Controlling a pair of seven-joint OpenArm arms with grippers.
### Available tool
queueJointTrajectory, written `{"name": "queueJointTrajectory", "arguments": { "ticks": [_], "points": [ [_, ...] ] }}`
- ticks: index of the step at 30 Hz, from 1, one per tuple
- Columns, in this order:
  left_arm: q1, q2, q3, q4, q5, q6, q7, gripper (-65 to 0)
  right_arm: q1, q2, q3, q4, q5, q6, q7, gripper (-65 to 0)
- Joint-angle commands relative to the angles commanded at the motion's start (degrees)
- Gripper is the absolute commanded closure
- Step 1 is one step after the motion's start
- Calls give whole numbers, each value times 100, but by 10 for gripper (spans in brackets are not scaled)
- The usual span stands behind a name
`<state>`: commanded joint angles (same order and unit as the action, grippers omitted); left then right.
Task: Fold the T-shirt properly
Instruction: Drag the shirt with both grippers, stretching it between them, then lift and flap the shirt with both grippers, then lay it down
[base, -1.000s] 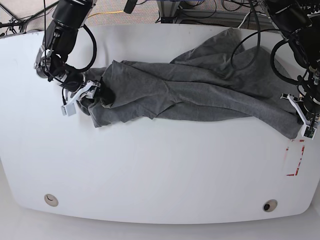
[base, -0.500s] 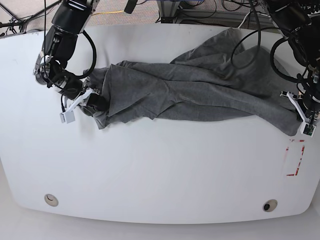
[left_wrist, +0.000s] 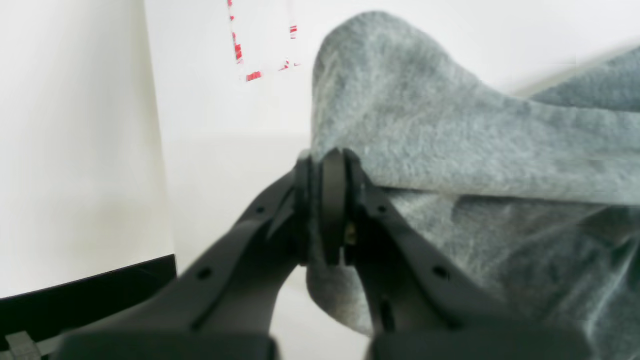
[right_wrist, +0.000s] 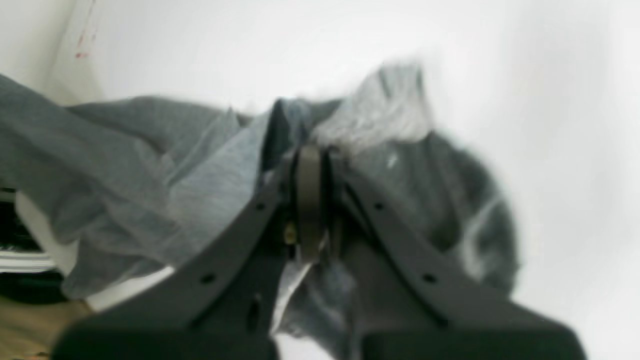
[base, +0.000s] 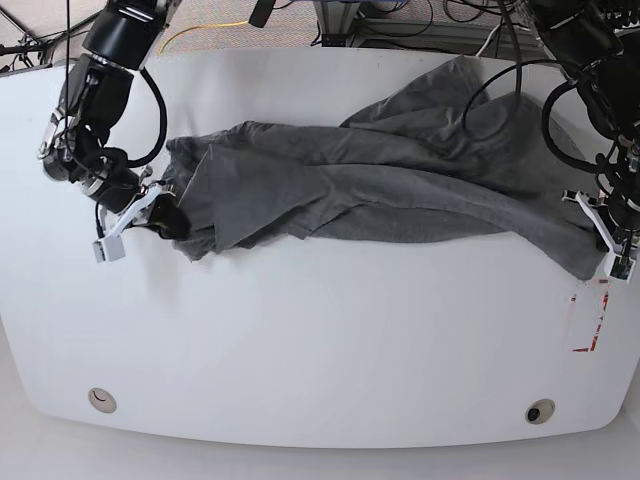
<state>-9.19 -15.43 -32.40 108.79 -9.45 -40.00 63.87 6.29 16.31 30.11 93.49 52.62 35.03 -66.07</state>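
Note:
The heather-grey T-shirt (base: 380, 180) lies crumpled and stretched across the white table (base: 320, 350), from its left part to the right edge. My right gripper (base: 168, 218), on the base view's left, is shut on the shirt's left end; the right wrist view shows bunched shirt fabric (right_wrist: 165, 165) pinched in the closed gripper (right_wrist: 307, 200). My left gripper (base: 606, 252), on the base view's right, is shut on the shirt's right end; the left wrist view shows a fold of the shirt (left_wrist: 450, 130) clamped in the closed gripper (left_wrist: 325, 210).
A red tape rectangle (base: 591, 316) is on the table by the right edge, just below my left gripper; it also shows in the left wrist view (left_wrist: 262, 45). Two round fittings (base: 101, 400) (base: 540, 411) sit near the front edge. Cables (base: 400, 20) lie behind the table.
My right gripper has moved left with the shirt's left end, drawing that end out toward the table's left side. My left gripper has stayed nearly in place, holding the right end.

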Motion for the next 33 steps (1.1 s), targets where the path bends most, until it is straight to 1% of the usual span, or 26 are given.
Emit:
{"name": "queueJointTrajectory", "arguments": {
  "ticks": [4, 8, 11, 13, 14, 16, 18, 21, 24, 28, 30, 33],
  "points": [
    [-387, 79, 26, 0, -26, 0, -9, 0, 598, 387, -35, -158, 0, 0, 0, 0],
    [-958, 79, 290, 0, 0, 0, 0, 0, 1231, 721, -79, -519, 9, 9, -18, 0],
    [-1354, 79, 325, 18, 0, 0, 9, 0, 1776, 1090, -343, -703, 26, 9, -18, 0],
    [-1749, 79, 343, 9, 0, 0, 18, 0, 2215, 1275, -492, -870, 18, 9, -18, 0],
    [-1899, 79, 343, 9, 0, 13, 26, 0, 2409, 1345, -589, -967, 26, 9, -18, 0],
    [-2171, 79, 360, 26, -18, 251, 44, 0, 2910, 1547, -870, -1116, 44, 9, -35, 0],
    [-2426, 79, 360, 18, -9, 321, 44, 0, 3314, 1758, -1081, -1213, 35, 9, -35, 0],
    [-2971, 70, 360, 0, 0, 330, 53, 0, 4105, 1987, -1407, -1618, 35, 9, -18, 0],
    [-3455, 35, 404, 0, 0, 330, 237, 0, 4914, 2242, -1908, -1916, 44, 9, -18, 0],
    [-4079, 35, 396, -105, 0, 338, 325, 0, 5846, 2365, -2356, -2251, 44, 26, -44, 0],
    [-4352, 26, 396, -158, 0, 338, 334, 0, 6224, 2400, -2576, -2251, 44, 114, -44, 0],
    [-4730, -149, 448, -158, 9, 338, 484, 0, 6769, 2602, -2910, -2259, 44, 202, -53, 0]
  ]
}}
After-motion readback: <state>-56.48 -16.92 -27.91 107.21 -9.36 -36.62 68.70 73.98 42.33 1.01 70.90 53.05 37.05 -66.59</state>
